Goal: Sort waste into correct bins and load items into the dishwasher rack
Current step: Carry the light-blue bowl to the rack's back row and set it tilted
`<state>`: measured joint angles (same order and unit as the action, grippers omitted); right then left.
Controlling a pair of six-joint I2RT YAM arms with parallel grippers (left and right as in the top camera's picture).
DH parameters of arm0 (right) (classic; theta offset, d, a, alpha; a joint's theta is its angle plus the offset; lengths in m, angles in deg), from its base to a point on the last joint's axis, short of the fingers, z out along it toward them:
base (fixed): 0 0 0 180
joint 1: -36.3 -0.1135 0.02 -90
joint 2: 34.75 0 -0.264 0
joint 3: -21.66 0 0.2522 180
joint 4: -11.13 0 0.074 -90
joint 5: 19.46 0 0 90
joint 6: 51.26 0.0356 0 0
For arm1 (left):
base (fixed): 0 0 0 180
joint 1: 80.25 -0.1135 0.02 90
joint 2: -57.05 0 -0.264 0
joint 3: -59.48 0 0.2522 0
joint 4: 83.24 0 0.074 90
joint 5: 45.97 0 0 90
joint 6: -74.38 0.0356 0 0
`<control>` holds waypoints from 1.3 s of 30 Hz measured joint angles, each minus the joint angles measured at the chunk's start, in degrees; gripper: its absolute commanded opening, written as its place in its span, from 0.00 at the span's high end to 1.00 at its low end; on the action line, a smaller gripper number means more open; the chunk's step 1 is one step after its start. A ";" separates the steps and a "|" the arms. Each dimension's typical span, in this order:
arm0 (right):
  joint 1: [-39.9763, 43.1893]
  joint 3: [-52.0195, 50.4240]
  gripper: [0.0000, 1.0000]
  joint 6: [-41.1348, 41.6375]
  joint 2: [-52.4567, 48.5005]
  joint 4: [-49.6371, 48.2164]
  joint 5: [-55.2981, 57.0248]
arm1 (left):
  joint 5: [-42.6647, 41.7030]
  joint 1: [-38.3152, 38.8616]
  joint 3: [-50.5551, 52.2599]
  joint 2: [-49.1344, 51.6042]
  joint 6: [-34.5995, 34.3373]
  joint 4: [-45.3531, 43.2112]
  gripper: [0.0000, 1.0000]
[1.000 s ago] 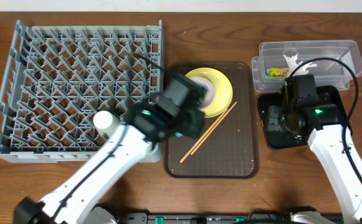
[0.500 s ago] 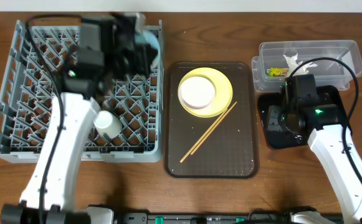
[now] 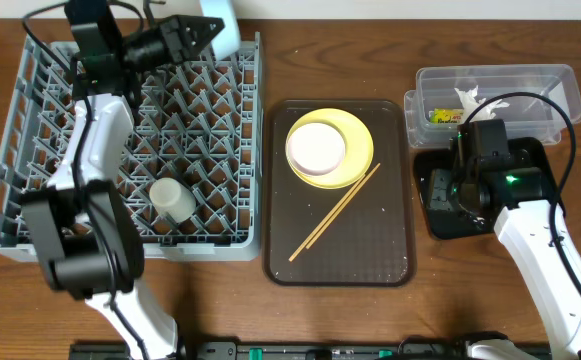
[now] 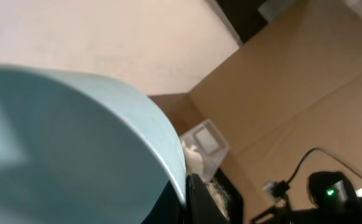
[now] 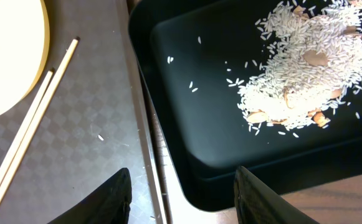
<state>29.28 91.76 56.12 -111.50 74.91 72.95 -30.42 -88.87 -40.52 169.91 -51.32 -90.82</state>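
Left end effector (image 3: 192,34): clamped on light blue bowl (image 3: 219,26); dishwasher rack (image 3: 202,150) below
Right end effector (image 5: 184,200): part open, empty; black tray (image 5: 199,124) below; food scraps (image 5: 305,68) ahead

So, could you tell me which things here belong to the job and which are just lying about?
Job: rack, blue bowl, white cup, yellow plate, white bowl, chopsticks, clear tub, black tray, food scraps, tissue, wrapper.
Just lying about: brown serving tray.

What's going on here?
The left gripper holds a light blue bowl over the far edge of the grey plastic pegged rack, where a small white cup sits. The right gripper hangs open over the edge of the glossy black tray, rice scraps inside. A round yellow plate, white bowl and wooden chopsticks lie on the brown tray.
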 measured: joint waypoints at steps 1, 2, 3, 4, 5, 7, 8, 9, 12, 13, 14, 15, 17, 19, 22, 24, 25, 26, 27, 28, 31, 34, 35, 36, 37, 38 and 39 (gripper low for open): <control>0.00 0.00 0.49 0.00 0.00 0.02 0.00 | -0.61 -0.39 0.00 1.49 -2.36 -1.44 0.94; 0.00 0.00 0.49 0.00 0.00 -0.02 0.00 | -1.14 -0.72 0.00 2.86 -4.44 -2.23 0.94; 0.00 0.00 0.49 0.00 0.00 0.00 0.00 | -1.66 -0.94 0.00 4.11 -6.19 -2.58 0.94; 0.00 0.00 0.49 0.00 0.00 0.00 0.00 | -2.03 -1.05 0.00 5.29 -7.56 -2.64 0.94; 0.00 0.00 0.49 0.00 0.00 0.02 0.00 | -2.23 -1.11 0.00 6.21 -8.44 -2.64 0.94; 0.00 0.00 0.49 0.00 0.00 0.04 0.00 | -2.67 -1.11 0.00 8.13 -10.27 -2.58 0.94; 0.00 0.00 0.49 0.00 0.00 0.02 0.00 | -2.86 -1.11 0.00 8.94 -10.97 -2.56 0.94; 0.00 0.00 0.49 0.00 0.00 0.02 0.00 | -3.08 -1.11 0.00 9.79 -11.69 -2.56 0.94; 0.00 0.00 0.49 -0.02 0.00 0.07 0.00 | -3.61 -1.20 0.00 11.13 -12.66 -2.64 0.94; 0.00 0.00 0.49 0.00 0.00 0.11 0.00 | -3.80 -1.40 0.00 11.15 -12.81 -2.78 0.94; 0.00 0.00 0.49 -0.02 0.00 0.13 0.00 | -3.80 -1.49 0.00 11.15 -12.98 -2.84 0.94; 0.00 0.00 0.49 0.00 0.00 0.17 0.00 | -3.80 -1.75 0.00 11.15 -13.05 -2.93 0.94; 0.00 0.00 0.49 0.00 0.00 0.20 0.00 | -3.61 -2.40 0.00 11.15 -13.40 -2.89 0.94; 0.00 0.00 0.49 0.00 0.00 0.22 0.00 | -3.13 -3.17 0.00 11.15 -13.49 -2.86 0.94; 0.00 0.00 0.49 -0.02 0.00 0.26 0.00 | -2.73 -4.09 0.00 11.15 -13.14 -0.96 0.94; 0.00 0.00 0.49 0.00 0.00 0.26 0.00 | -2.75 -4.31 0.00 11.15 -11.93 0.74 0.93; 0.00 0.00 0.49 -0.02 0.00 0.28 0.00 | -2.75 -4.35 -0.02 11.13 -11.37 1.51 0.92; 0.00 0.00 0.49 -0.02 0.00 0.26 0.00 | -2.78 -4.35 -0.15 11.04 -10.49 2.71 0.89; 0.00 0.00 0.49 -0.02 0.00 0.28 0.00 | -2.78 -4.39 -0.17 10.93 -9.64 3.63 0.88; 0.00 0.00 0.49 -0.02 0.00 0.31 0.00 | -2.78 -4.46 -0.22 10.80 -9.11 4.63 0.87; 0.00 0.00 0.49 -0.02 0.00 0.37 0.00 | -2.25 -4.94 -0.22 10.80 -7.43 6.60 0.70; 0.00 0.00 0.49 0.00 0.00 0.37 0.00 | -0.96 -5.53 -0.15 10.88 -6.56 8.17 0.55; 0.00 0.00 0.49 0.00 0.00 0.39 0.00 | -0.59 -5.73 -0.13 10.88 -6.38 8.48 0.55; 0.00 0.00 0.49 0.00 0.00 0.39 0.00 | -0.35 -5.97 -0.13 10.88 -6.29 8.90 0.54; 0.00 0.00 0.49 -0.02 0.00 0.39 0.00 | -0.17 -6.29 -0.13 10.88 -6.29 9.33 0.50; 0.00 0.00 0.49 -0.02 0.00 0.39 0.00 | -0.11 -6.67 -0.13 10.88 -6.08 9.81 0.47; 0.00 0.00 0.49 -0.02 0.00 0.39 0.00 | -0.09 -6.99 -0.13 10.91 -6.01 10.27 0.42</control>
<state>29.28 91.76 56.10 -111.50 75.31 72.95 -30.51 -95.87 -40.65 180.82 -57.33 -80.55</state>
